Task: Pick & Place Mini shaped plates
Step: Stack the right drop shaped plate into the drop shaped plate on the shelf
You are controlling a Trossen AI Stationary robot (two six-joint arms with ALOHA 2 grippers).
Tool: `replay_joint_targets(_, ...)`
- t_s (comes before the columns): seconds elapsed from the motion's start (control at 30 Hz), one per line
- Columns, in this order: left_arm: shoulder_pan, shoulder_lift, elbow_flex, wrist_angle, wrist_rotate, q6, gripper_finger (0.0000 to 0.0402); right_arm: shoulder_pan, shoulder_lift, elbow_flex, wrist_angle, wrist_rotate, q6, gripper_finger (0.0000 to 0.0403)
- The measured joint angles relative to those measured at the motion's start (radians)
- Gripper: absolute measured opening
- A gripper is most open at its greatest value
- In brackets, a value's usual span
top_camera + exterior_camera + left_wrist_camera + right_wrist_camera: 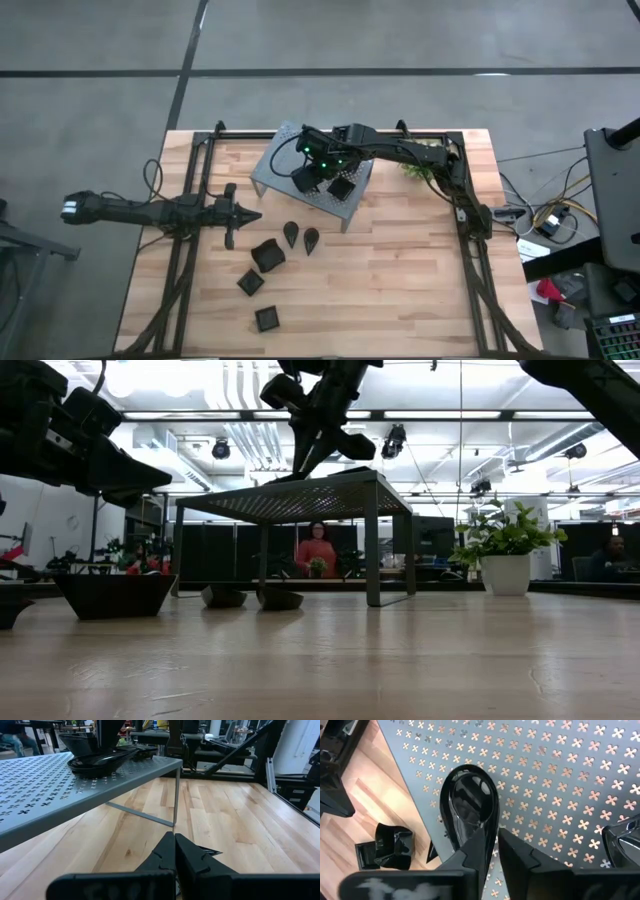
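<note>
Grey shelf (560, 780), teardrop plate (470, 805) jaw-hidden.

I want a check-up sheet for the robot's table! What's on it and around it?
Surface: pale wooden table, bare at its front right.
Job's things: tiny black dishes; five on the wood, three on the grey perforated metal shelf, among them a glossy black leaf-shaped dish.
Clutter: small green plant in a white pot.
End effectors: left end effector shut, empty, above the wood; right end effector slightly open at the leaf-shaped dish's tip.
Cables: loose wires right of the table.
Surroundings: a person in red far behind.
</note>
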Motion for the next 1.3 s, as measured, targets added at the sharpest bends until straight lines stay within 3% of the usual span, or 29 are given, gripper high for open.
replay_joint_targets(0.33,0.000,0.000,0.000,0.000,0.000,0.000,0.0000,0.025,-0.017,0.052,0.005,-0.003,-0.050,0.0101)
replay_joint_targets(0.67,0.000,0.000,0.000,0.000,0.000,0.000,0.0000,0.103,-0.021,0.059,0.008,-0.003,-0.073,0.0087)
replay_joint_targets(1.13,0.000,0.000,0.000,0.000,0.000,0.000,0.0000,0.294,-0.022,0.048,0.017,-0.002,0.123,0.0060)
replay_joint_targets(1.3,0.000,0.000,0.000,0.000,0.000,0.000,0.0000,0.390,-0.009,0.029,0.010,0.088,0.268,0.0059)
